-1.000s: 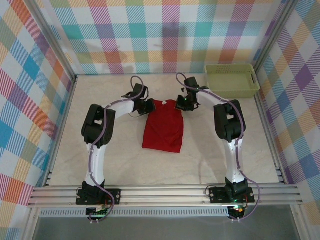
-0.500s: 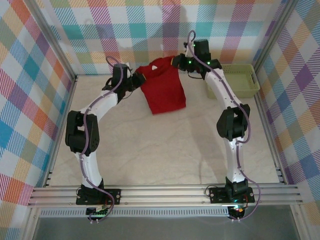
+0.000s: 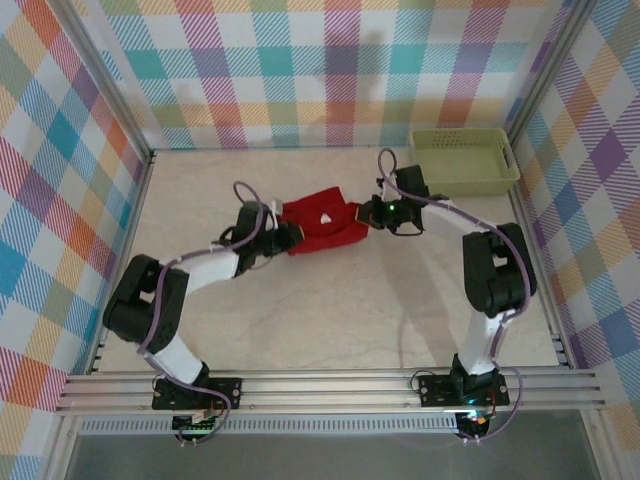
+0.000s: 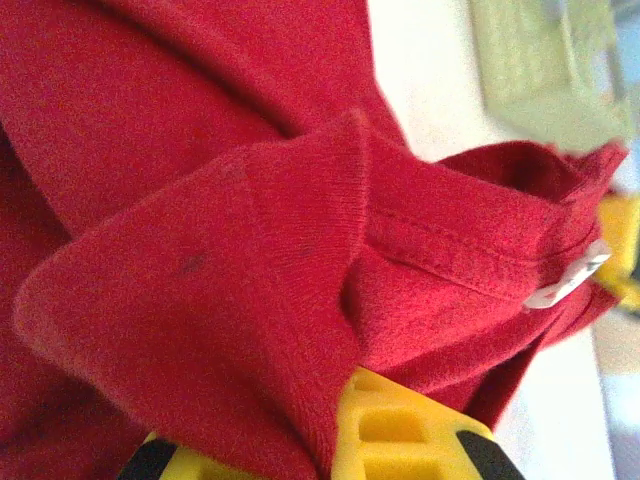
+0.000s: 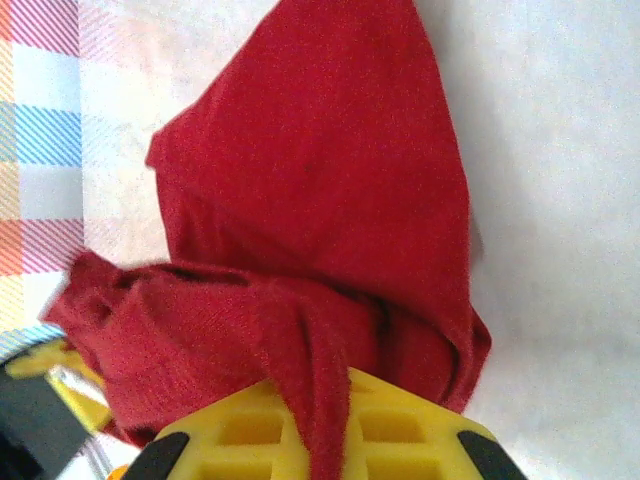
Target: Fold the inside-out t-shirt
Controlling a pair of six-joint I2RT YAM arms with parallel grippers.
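Note:
The inside-out t-shirt [image 3: 322, 221], deep red, is held bunched into a short wide fold over the table's middle back. My left gripper [image 3: 283, 235] is shut on its left end, and red cloth [image 4: 260, 300] runs pinched between the yellow fingers [image 4: 410, 430]. My right gripper [image 3: 370, 214] is shut on the right end, with a strip of the shirt [image 5: 320, 390] clamped between its yellow fingers [image 5: 400, 435]. A white label [image 4: 565, 280] shows at the collar seam, and the same label [image 3: 324, 217] faces up in the top view.
A pale green plastic basket [image 3: 464, 160] stands at the back right of the table, close behind the right arm. Metal frame rails [image 3: 330, 385] run along the near edge, and checkered walls [image 3: 300, 80] close in the back and sides.
Both grippers have come down and toward me with the shirt, from held high at the back wall to low over the table. The hanging cloth has folded into a short bundle.

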